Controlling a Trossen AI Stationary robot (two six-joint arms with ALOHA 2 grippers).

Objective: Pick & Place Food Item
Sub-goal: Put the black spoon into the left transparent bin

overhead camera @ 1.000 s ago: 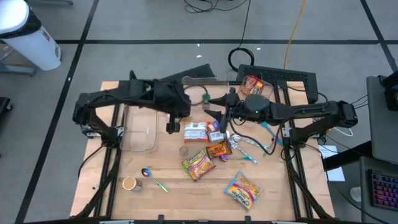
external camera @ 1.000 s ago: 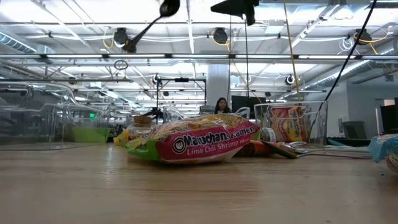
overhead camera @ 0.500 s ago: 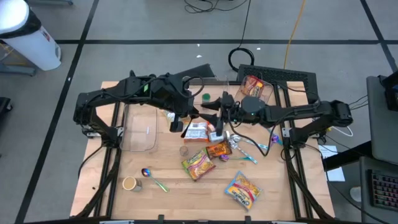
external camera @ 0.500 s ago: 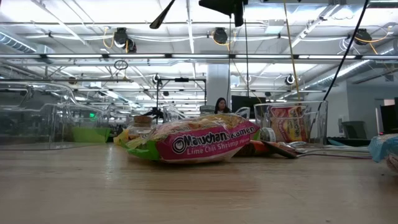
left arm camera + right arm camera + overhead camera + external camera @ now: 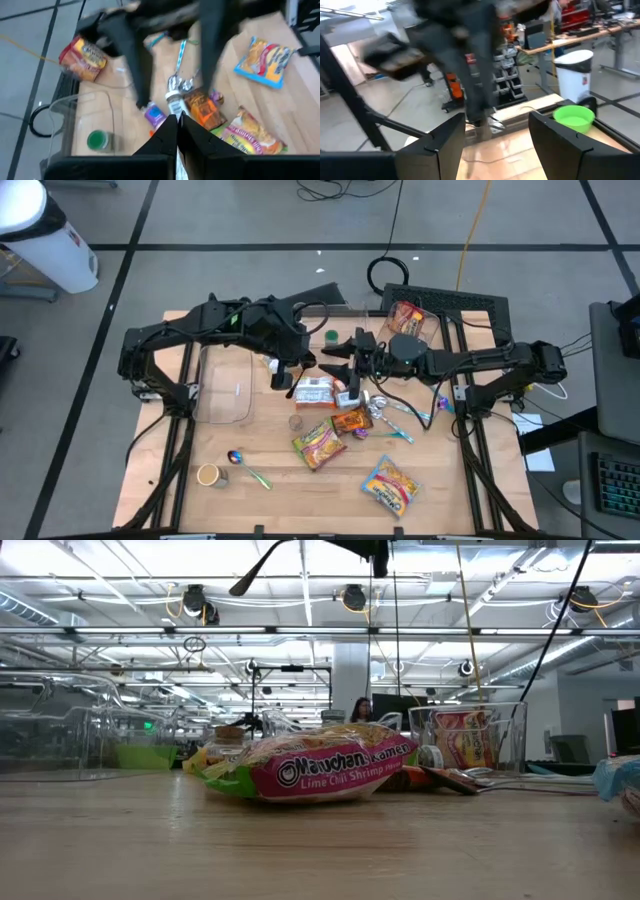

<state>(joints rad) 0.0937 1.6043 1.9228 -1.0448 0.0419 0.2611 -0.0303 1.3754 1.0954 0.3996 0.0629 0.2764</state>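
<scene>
arms: black, jointed, thin dark cables alongside
left arm (image 5: pixel 215 325): green mark near the wrist
fingers (image 5: pixel 555 142): dark, flat, angular

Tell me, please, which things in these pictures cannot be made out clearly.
- Left pincer: shut. Whether it pinches anything, the left wrist view does not show; in the high view the arm covers it.
- Right pincer: open, holding nothing; motion blur smears the other arm beyond it in the right wrist view.
- Blue packet: cut off by the low view's right edge.
- White packet: label too small in the high view.
</scene>
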